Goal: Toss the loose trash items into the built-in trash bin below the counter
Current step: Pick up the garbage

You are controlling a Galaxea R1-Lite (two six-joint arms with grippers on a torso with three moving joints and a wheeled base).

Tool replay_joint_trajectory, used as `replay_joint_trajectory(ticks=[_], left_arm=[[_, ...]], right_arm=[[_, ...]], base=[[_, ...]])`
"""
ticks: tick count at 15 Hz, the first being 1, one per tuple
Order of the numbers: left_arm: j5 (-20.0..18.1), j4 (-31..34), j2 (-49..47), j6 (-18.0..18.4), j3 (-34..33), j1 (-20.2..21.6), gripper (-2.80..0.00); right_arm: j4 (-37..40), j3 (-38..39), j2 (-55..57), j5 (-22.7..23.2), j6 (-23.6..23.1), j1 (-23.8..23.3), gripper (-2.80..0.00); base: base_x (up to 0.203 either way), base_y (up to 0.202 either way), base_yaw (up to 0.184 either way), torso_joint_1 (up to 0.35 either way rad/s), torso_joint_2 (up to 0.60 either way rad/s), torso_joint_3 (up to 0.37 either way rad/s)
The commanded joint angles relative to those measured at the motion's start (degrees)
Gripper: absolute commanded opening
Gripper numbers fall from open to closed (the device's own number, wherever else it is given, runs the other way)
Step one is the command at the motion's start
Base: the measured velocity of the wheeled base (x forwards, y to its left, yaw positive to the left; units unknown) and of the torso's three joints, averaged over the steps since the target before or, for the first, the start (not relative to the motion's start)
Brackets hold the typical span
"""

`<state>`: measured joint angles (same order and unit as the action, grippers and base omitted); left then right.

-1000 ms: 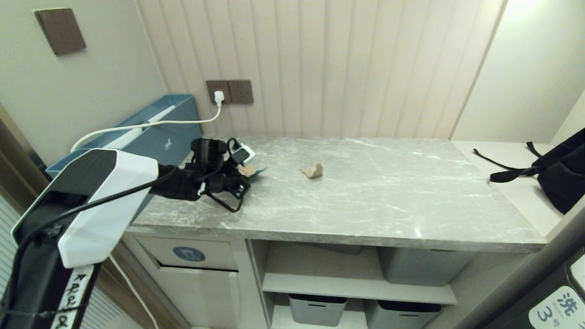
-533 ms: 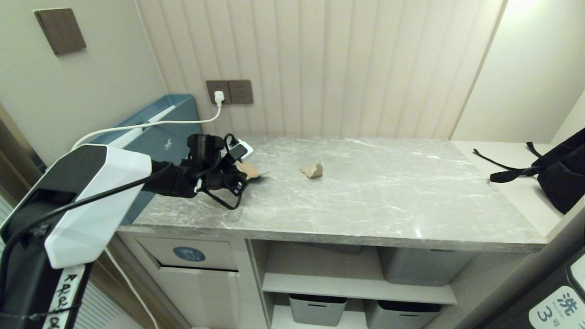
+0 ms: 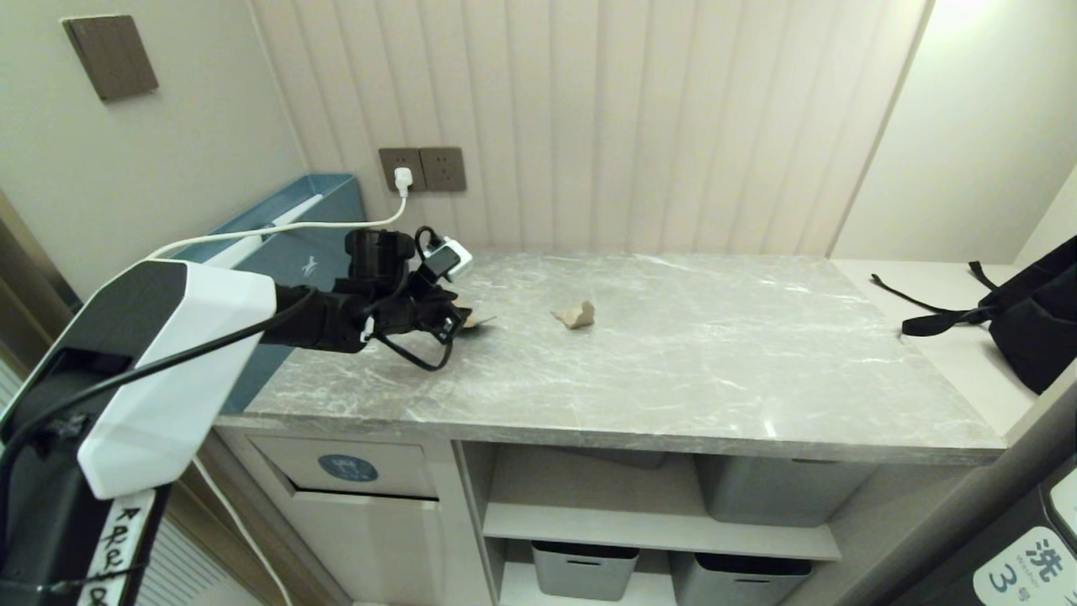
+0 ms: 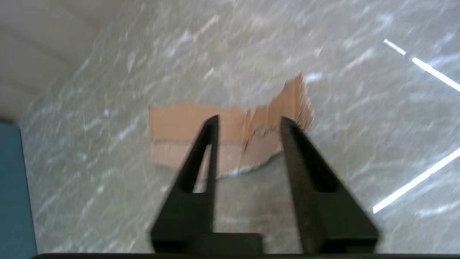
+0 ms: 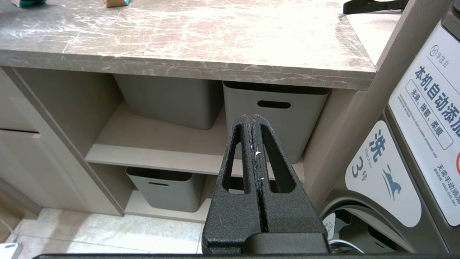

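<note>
The trash bin (image 3: 347, 468) sits nearest, under the surface (image 3: 673, 370). The right gripper (image 5: 253, 120) hangs clenched before the shelves. Farther back, the left gripper (image 4: 248, 120) stands released over one cardboard scrap (image 4: 230, 140); another scrap (image 3: 575, 315) lies mid-surface.

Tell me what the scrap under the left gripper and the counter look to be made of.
The scrap looks like torn corrugated cardboard: matte tan, ragged edges, fine ribbing along one end. The counter looks like polished marble or a stone lookalike: grey with white veins and glossy light streaks. The open left gripper hangs over the scrap.
</note>
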<state>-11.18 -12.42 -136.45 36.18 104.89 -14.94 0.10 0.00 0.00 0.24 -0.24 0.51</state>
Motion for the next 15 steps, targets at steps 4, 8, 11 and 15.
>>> replay_joint_trajectory(ticks=[4, 8, 11, 15], left_arm=[[-2.33, -0.26, -4.03, 0.35, 5.49, -1.84, 0.00], [-3.06, -3.05, -6.05, 0.38, 5.41, -1.76, 0.00], [-2.80, -2.65, -6.85, 0.56, 5.32, -1.41, 0.00], [-2.63, -2.66, -8.58, 0.56, 5.51, -0.98, 0.00]], right_arm=[[-0.01, 0.00, -0.09, 0.02, -0.02, 0.02, -2.80], [-0.01, 0.00, -0.09, 0.02, -0.02, 0.02, -2.80], [-0.01, 0.00, -0.09, 0.02, -0.02, 0.02, -2.80], [-0.01, 0.00, -0.09, 0.02, -0.02, 0.02, -2.80]], base=[[0.000, 0.000, 0.000, 0.000, 0.00, 0.000], [0.000, 0.000, 0.000, 0.000, 0.00, 0.000], [0.000, 0.000, 0.000, 0.000, 0.00, 0.000], [0.000, 0.000, 0.000, 0.000, 0.00, 0.000]])
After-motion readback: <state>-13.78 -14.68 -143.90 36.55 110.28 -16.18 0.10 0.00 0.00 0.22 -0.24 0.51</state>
